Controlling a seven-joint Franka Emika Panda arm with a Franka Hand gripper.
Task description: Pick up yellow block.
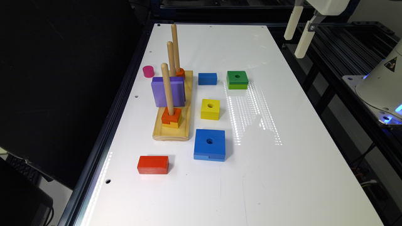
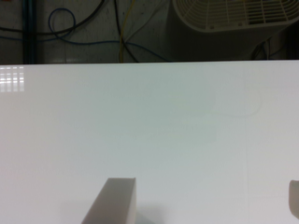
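Yellow block (image 1: 210, 109) sits mid-bench (image 1: 282, 163), open space toward 3 o'clock; gripper (image 1: 296, 33) fingers spread, hanging above the bench's right side.

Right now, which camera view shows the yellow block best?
The exterior view. There the yellow block lies whole on the white table, its round centre hole visible, between the small blue block and the big blue block. The wrist view gives bare table and two fingertips, nothing of the block.
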